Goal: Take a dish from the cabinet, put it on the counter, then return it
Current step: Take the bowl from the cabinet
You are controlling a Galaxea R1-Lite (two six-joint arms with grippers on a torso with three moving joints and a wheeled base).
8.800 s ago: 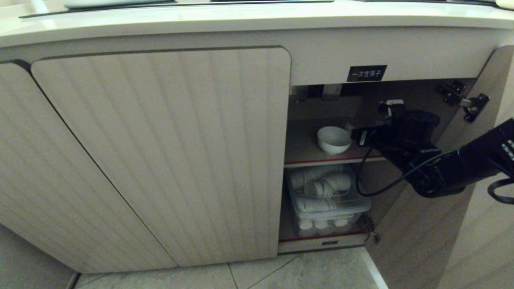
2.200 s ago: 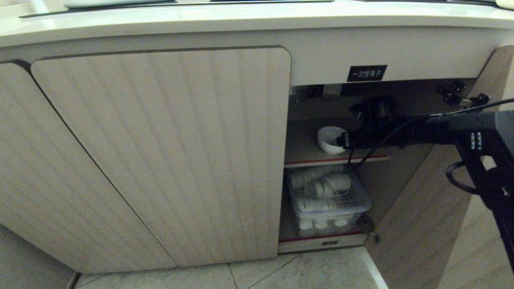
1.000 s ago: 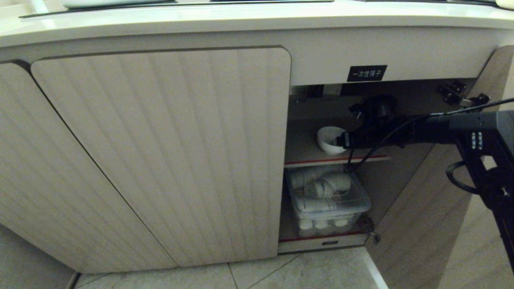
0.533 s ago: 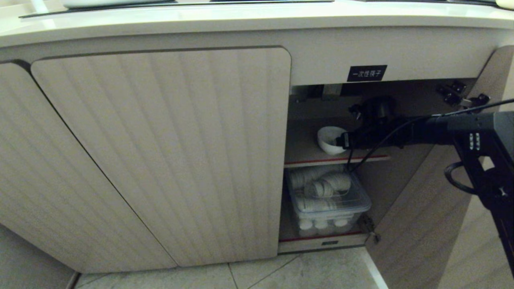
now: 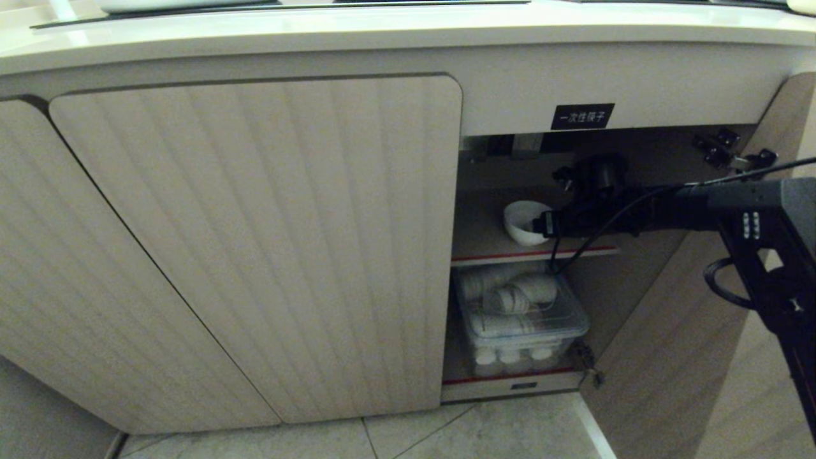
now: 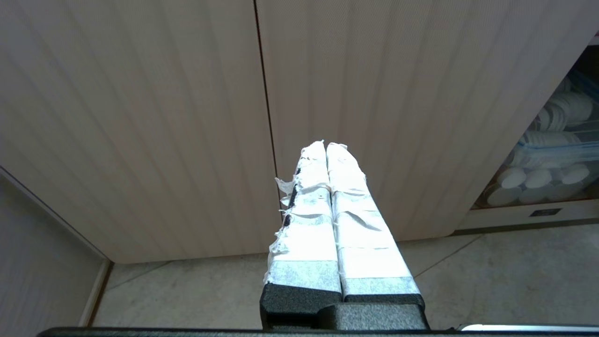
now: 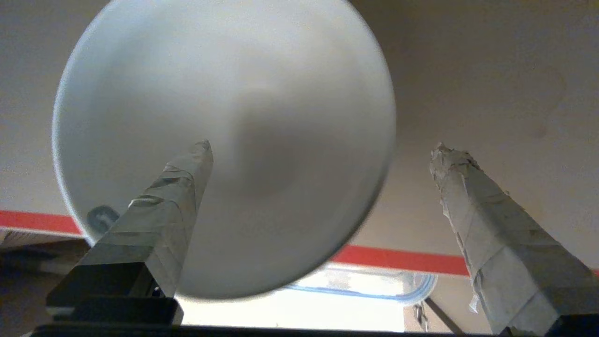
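The white dish point(image 5: 524, 223) sits on the top shelf point(image 5: 484, 245) inside the open cabinet point(image 5: 255, 242), under the table point(image 5: 408, 32). The right tool point(image 7: 323, 154) is spread wide at the dish, one finger point(image 7: 178, 187) over its bowl, not gripping it. The left tool point(image 6: 326, 147) is pressed closed and empty, near the closed doors.
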